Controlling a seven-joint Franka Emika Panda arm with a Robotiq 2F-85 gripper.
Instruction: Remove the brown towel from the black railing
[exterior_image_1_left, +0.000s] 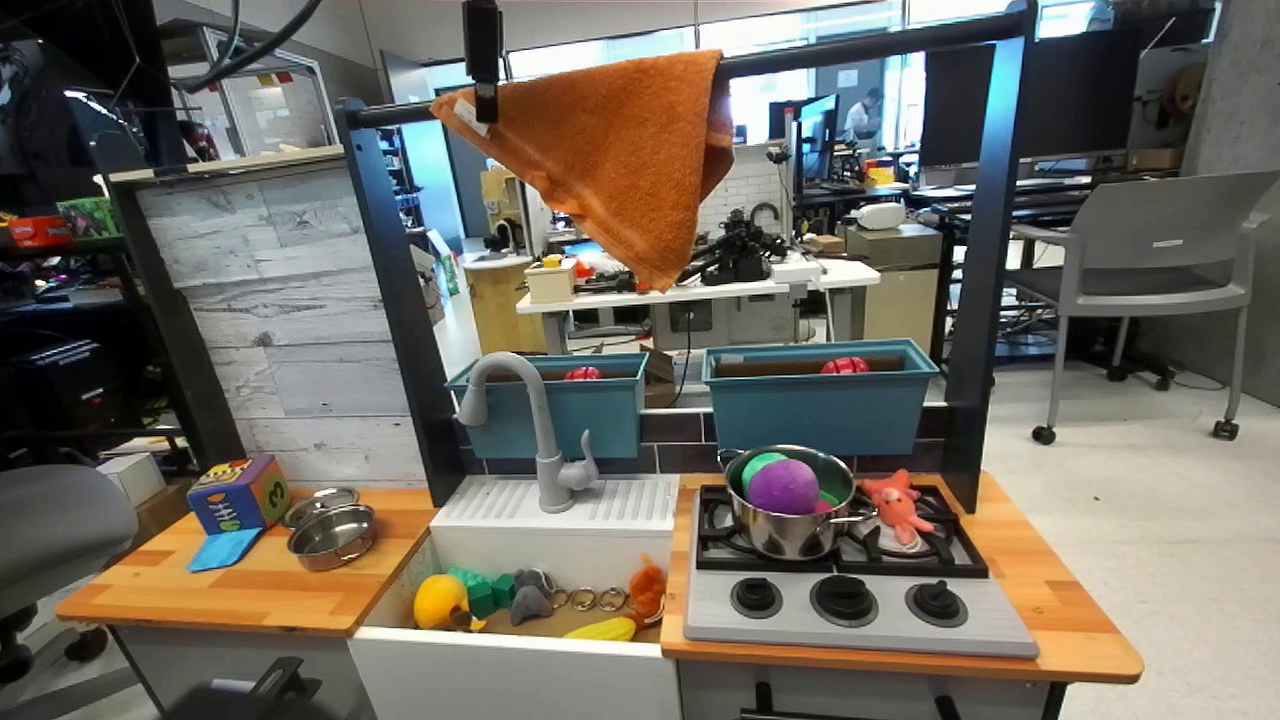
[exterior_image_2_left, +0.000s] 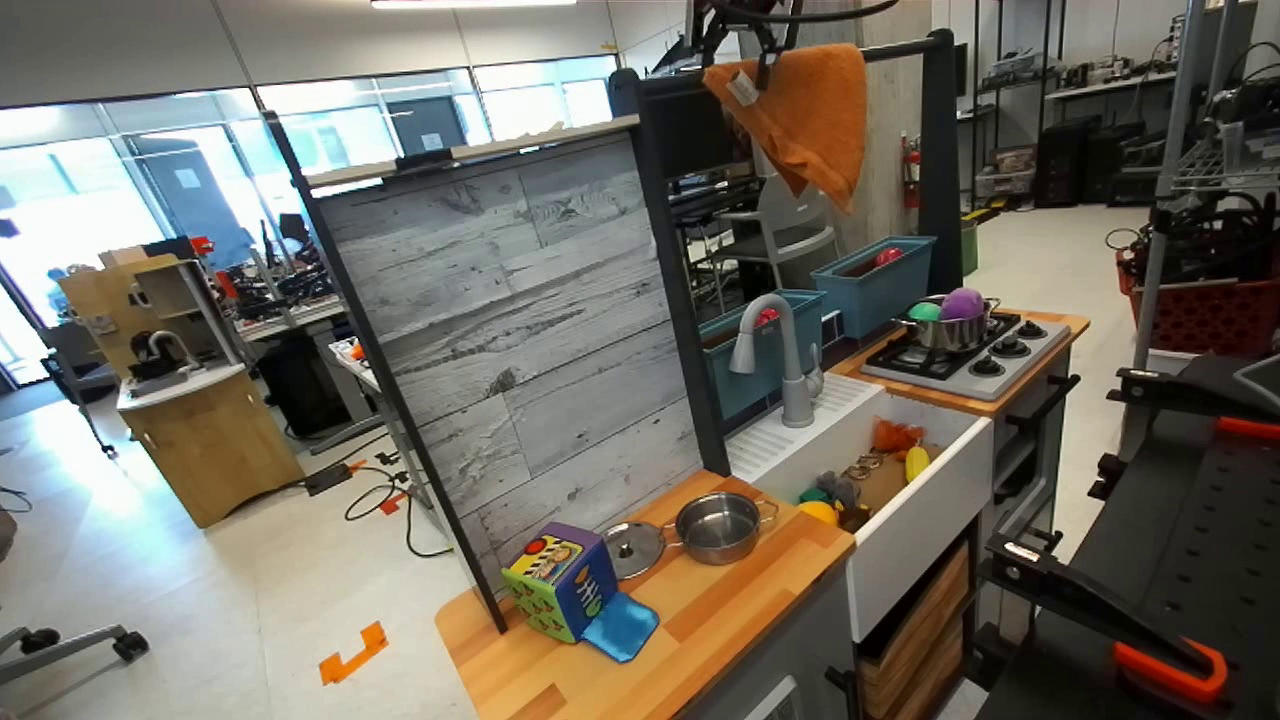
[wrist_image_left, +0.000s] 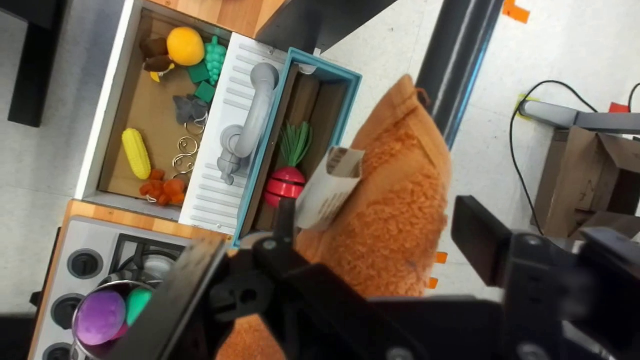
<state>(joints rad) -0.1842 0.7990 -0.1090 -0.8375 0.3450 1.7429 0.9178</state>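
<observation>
your towel (exterior_image_1_left: 610, 140) hangs over the railing (exterior_image_1_left: 870, 48), long axis along it, one corner pointing down. your gripper (wrist_image_left: 377, 220) straddles the towel, jaws wide apart, not pinching it. wrist view gets you leaves (wrist_image_left: 296, 142) on the radish (wrist_image_left: 285, 186); both exterior views just show its red part.

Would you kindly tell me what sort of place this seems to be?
Most likely a lab or workshop: an exterior view shows a toy kitchen, a wheeled grey chair and a cluttered white worktable together.
</observation>
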